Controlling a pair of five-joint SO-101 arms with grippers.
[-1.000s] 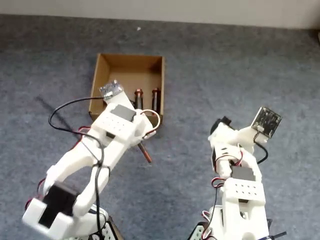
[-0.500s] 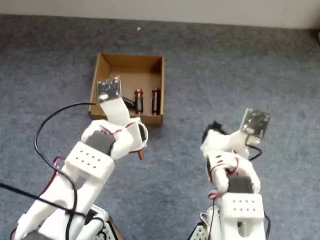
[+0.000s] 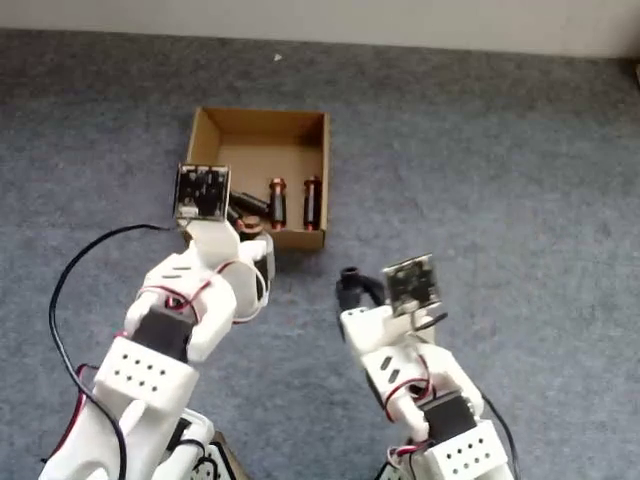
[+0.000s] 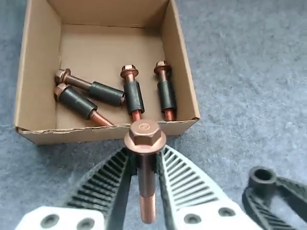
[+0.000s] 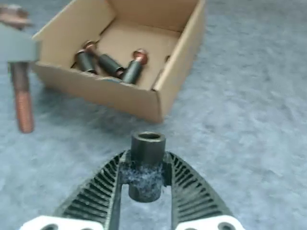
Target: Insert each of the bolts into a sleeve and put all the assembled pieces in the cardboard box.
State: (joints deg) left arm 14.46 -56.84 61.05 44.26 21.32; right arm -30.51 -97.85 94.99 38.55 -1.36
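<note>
Grey carpet covers the table, and the box sits open near the far side with four assembled pieces lying on its floor. The left gripper is clamped on a bolt just under the head, with the threaded end free. It is held just in front of the box's near wall. The right gripper pinches a sleeve around its middle, bore open at the top, a little apart from the bolt and short of the box.

The step in hand looks like mating this last pair. To do it well, bring the bolt's threaded tip over the bore and line the shaft up with the sleeve's axis before any push (a slight tilt would likely jam the tip on the rim). The right arm should hold firm while the left feeds slowly. Since the left grips near the head, its fingers may meet the sleeve's top before the bolt seats, so letting go late may finish the drop.
</note>
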